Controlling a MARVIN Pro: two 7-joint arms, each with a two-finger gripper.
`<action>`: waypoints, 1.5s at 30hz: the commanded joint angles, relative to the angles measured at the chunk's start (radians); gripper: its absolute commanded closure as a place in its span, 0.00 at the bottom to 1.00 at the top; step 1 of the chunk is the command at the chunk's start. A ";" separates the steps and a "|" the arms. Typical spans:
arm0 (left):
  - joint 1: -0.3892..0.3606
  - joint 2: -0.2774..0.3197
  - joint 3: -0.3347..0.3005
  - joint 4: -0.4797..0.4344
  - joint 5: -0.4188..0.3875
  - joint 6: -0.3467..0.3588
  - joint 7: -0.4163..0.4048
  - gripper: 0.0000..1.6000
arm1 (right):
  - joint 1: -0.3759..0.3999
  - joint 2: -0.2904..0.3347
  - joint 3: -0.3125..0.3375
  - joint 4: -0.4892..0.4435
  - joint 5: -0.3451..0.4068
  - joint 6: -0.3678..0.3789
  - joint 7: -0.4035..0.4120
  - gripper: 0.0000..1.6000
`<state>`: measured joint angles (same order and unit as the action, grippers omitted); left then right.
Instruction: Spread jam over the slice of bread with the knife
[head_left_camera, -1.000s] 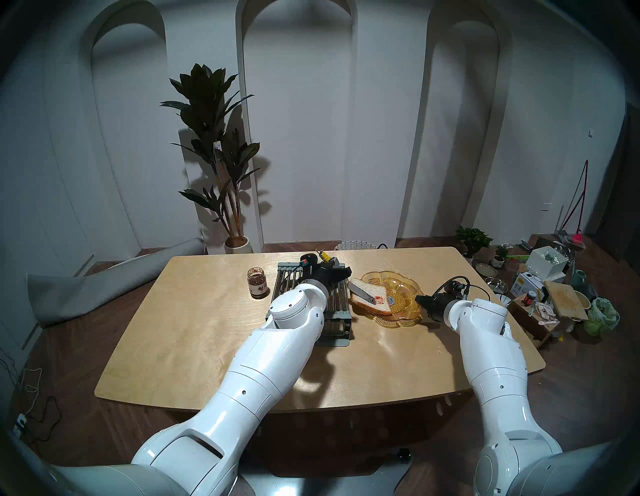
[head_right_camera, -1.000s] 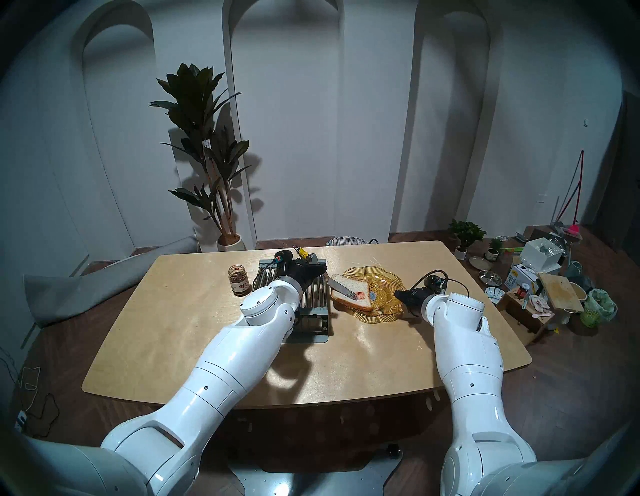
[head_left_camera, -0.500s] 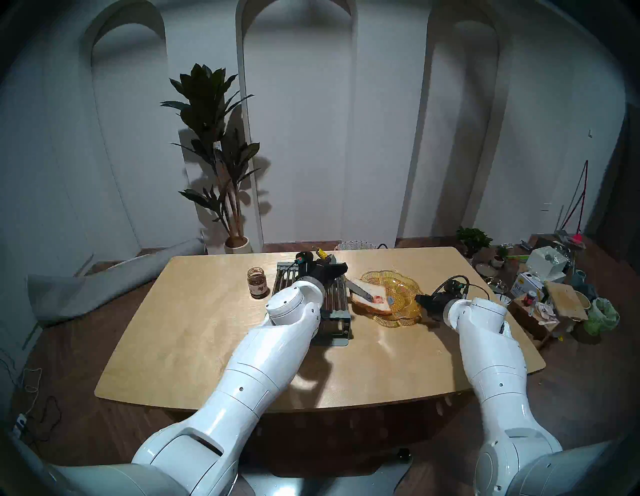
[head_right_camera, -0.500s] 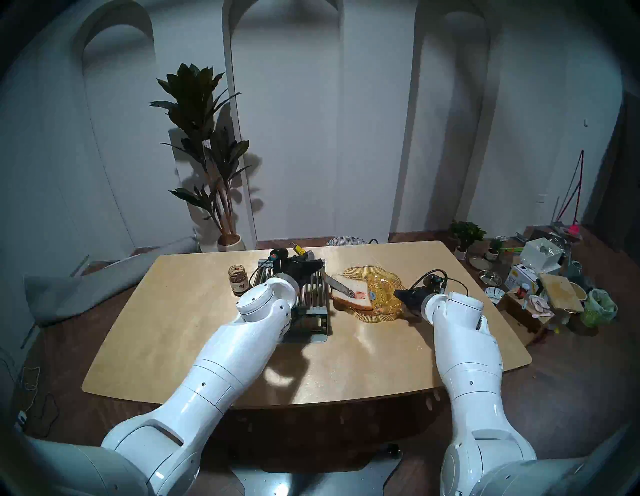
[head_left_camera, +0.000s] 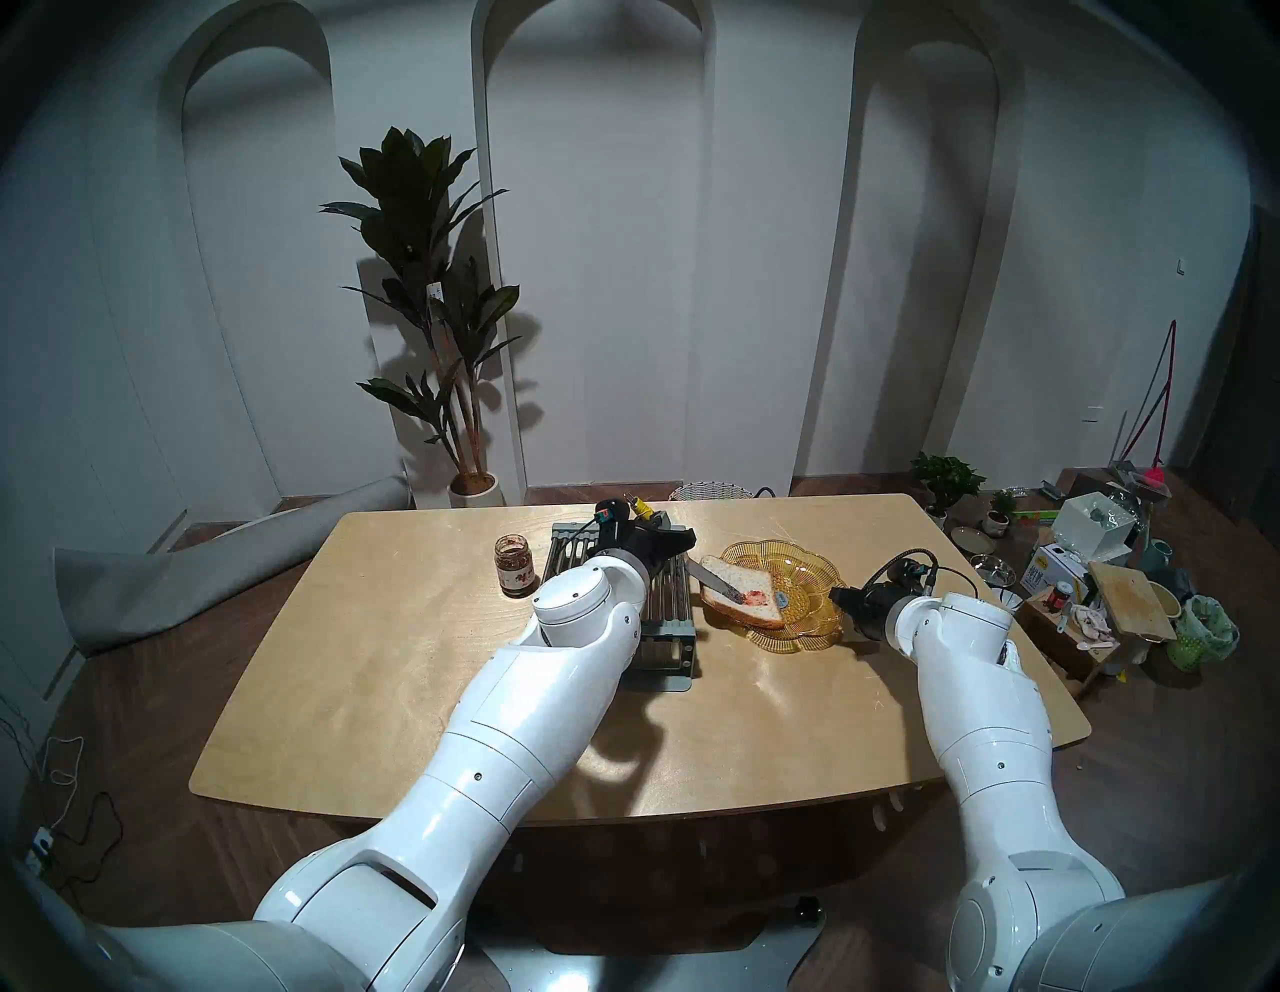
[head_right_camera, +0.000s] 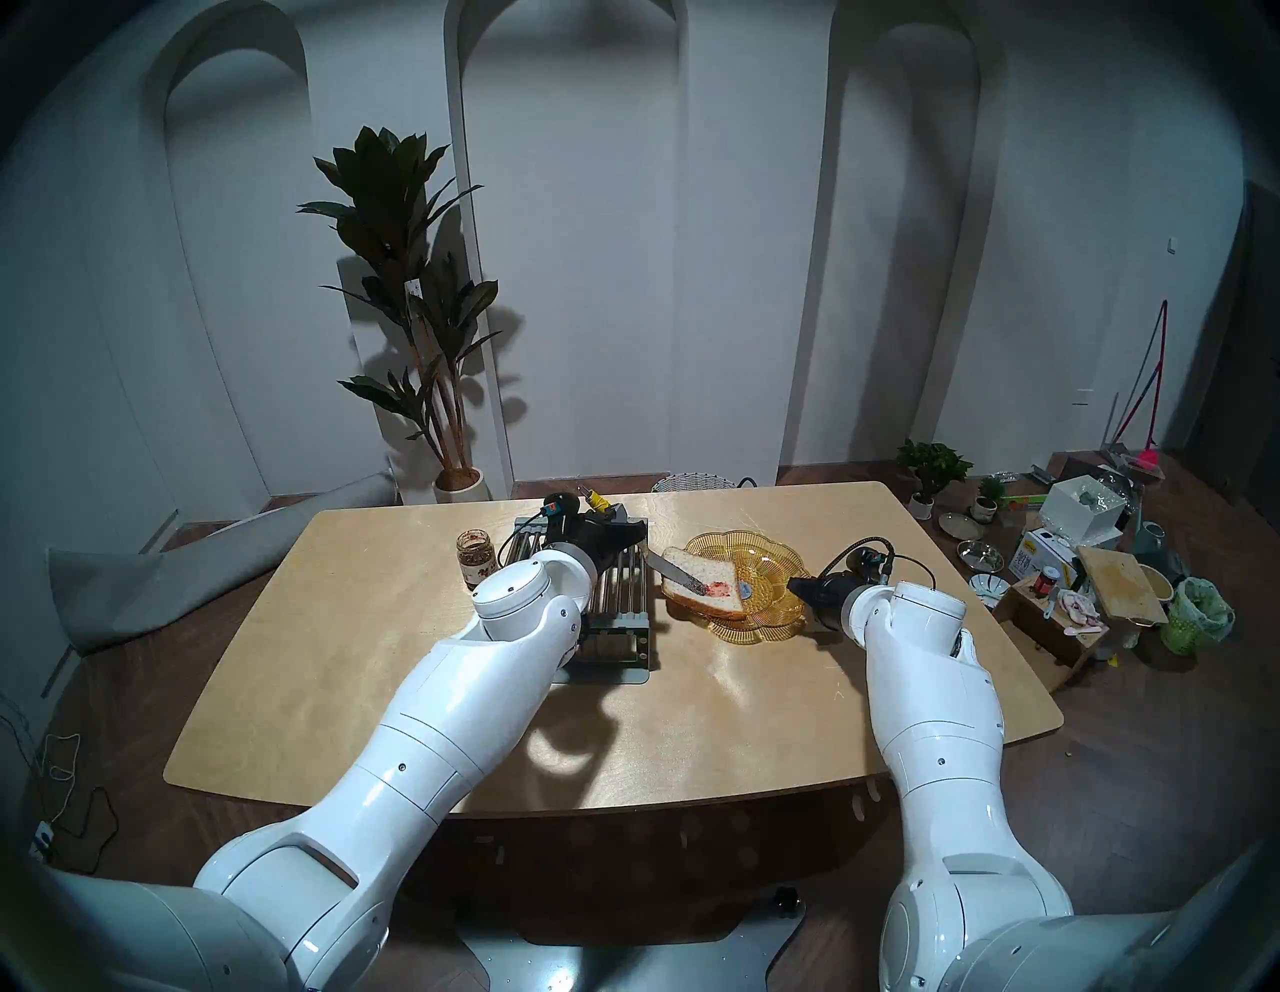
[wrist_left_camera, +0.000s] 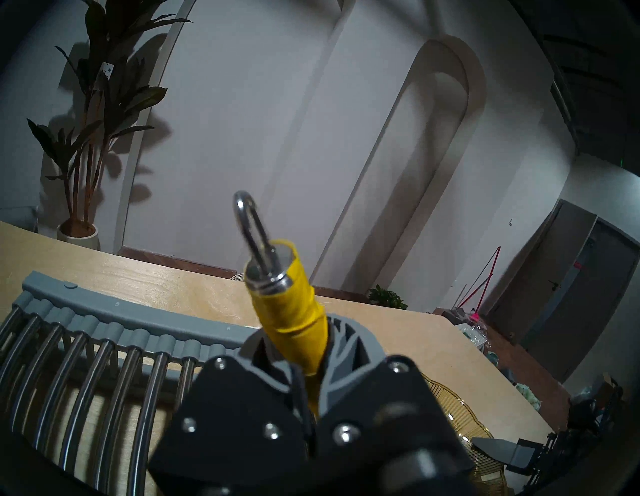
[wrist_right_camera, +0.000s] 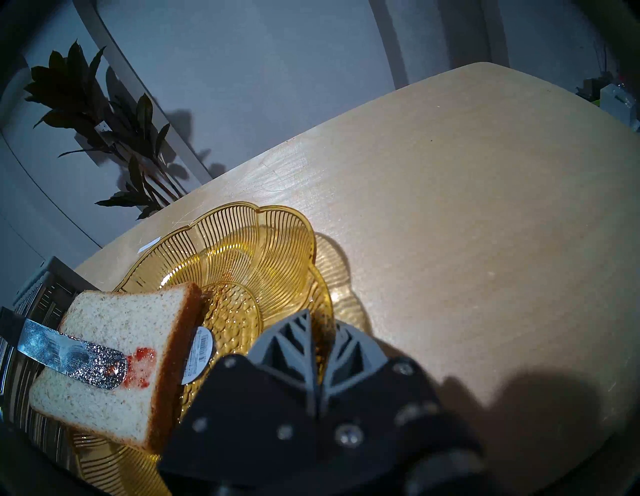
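Yellow-handled knife (wrist_left_camera: 291, 311) in left end effector (wrist_left_camera: 311, 384), blade on bread (wrist_right_camera: 114, 360)

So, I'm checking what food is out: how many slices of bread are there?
1. The slice of bread leans on the left rim of the amber glass dish, with the knife blade lying on it beside a red smear of jam. No other slice shows in any view.
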<state>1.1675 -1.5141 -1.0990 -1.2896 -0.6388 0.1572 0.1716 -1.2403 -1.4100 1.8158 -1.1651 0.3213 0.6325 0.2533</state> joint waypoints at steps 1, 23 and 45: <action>-0.025 0.009 -0.004 -0.056 0.014 0.012 0.016 1.00 | -0.003 -0.001 0.001 -0.005 0.001 0.002 0.001 1.00; -0.003 0.045 0.011 -0.145 0.050 0.053 0.070 1.00 | -0.028 -0.005 0.008 -0.034 0.013 0.006 0.004 1.00; -0.016 0.051 0.036 -0.237 0.060 0.119 0.096 1.00 | -0.020 -0.003 0.005 -0.022 0.019 0.004 0.003 1.00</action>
<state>1.1795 -1.4591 -1.0620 -1.4746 -0.5848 0.2732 0.2661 -1.2651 -1.4150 1.8241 -1.1919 0.3424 0.6375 0.2547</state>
